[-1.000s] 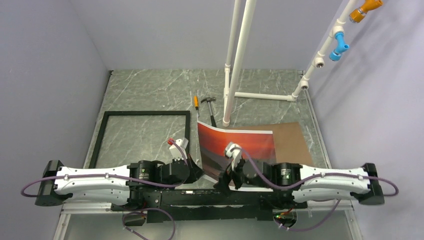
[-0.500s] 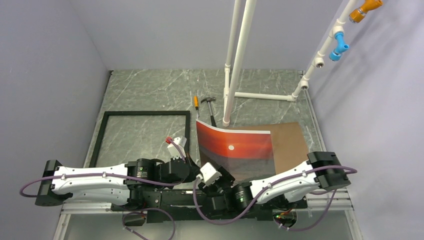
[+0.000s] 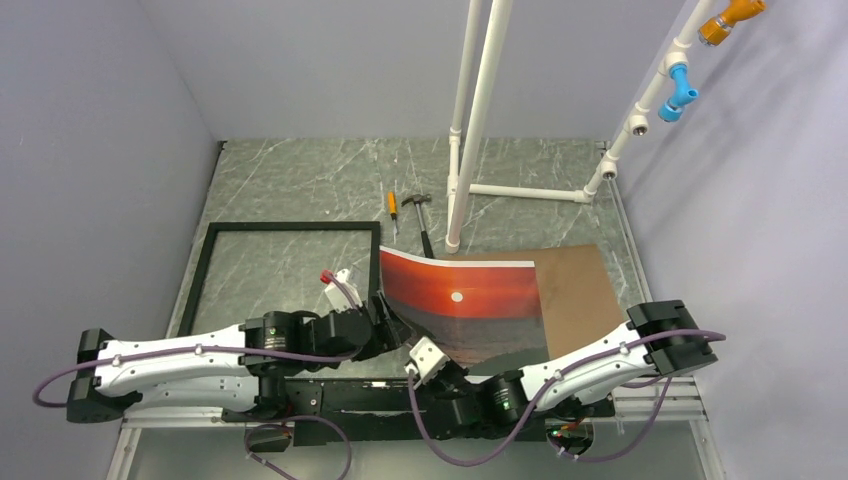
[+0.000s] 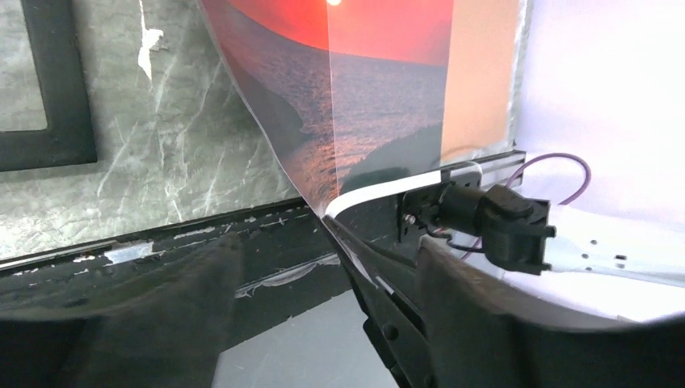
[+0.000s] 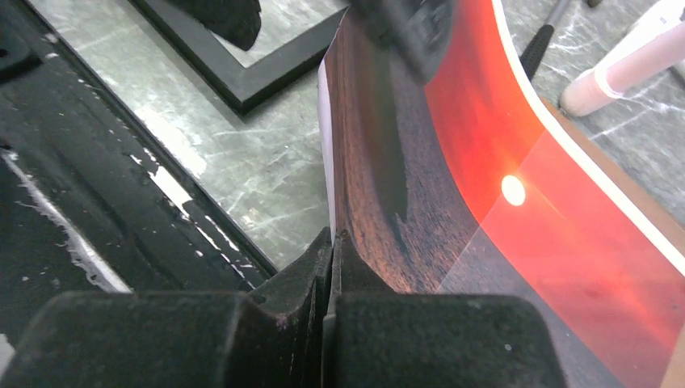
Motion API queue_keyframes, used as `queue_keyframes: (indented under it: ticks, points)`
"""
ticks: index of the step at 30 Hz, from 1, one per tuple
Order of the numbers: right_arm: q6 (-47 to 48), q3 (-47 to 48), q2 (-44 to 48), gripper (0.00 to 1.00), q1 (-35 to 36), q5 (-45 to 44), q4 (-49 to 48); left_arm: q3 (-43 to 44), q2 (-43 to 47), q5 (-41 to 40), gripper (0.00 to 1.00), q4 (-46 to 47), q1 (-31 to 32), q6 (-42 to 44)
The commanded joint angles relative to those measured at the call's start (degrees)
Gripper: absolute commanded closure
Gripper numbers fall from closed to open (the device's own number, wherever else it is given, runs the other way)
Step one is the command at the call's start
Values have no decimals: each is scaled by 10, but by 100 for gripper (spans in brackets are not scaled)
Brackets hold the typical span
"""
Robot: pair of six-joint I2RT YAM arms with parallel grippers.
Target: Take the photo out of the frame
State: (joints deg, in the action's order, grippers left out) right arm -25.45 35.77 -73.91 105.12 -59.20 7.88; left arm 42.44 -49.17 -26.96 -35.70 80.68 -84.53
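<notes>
The photo (image 3: 470,300), a red sunset print over a dark sea, lies right of the empty black frame (image 3: 290,227), its left edge curled up off the table. My right gripper (image 3: 408,342) is shut on the photo's near left corner; the right wrist view shows the jaws pinched on the photo (image 5: 485,162) at its white edge. My left gripper (image 3: 386,320) is open right beside that corner. In the left wrist view its fingers (image 4: 161,315) stand wide apart on both sides of the pinched corner, touching nothing. The photo (image 4: 363,97) and the frame (image 4: 56,97) show beyond them.
A brown board (image 3: 578,288) lies flat under and right of the photo. A hammer (image 3: 424,225) and a small orange-handled tool (image 3: 392,208) lie behind it. White pipes (image 3: 470,120) stand at the back right. The black base rail (image 3: 380,395) runs along the near edge.
My left gripper has opened and let go of the photo's left edge. My right arm swung in low and shut on the near left corner. The photo slid slightly left.
</notes>
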Motion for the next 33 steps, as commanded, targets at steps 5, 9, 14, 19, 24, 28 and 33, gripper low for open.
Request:
queue_keyframes:
  ticks: [5, 9, 14, 19, 24, 28, 33]
  points:
    - [33, -27, 44, 100, 1, 18, -76, -4, 70, 69, 1, -23, -94, -15]
    - [46, -28, 42, 100, 1, 15, -105, -56, 91, 154, 1, 48, -177, -25]
    - [54, -23, 43, 100, 1, 9, -107, -101, 72, 261, 1, 88, -273, -67]
    - [63, -28, 46, 100, 2, 17, -121, -92, 7, 321, 4, 121, -326, -44]
    - [75, -20, 41, 100, 2, 18, -119, -80, -54, 338, 42, 163, -346, -8]
    - [88, -19, 38, 100, 2, 24, -135, -61, -82, 341, 70, 151, -357, 26]
    - [96, -10, 31, 78, 2, 26, -136, -51, -64, 321, 99, 116, -366, 74]
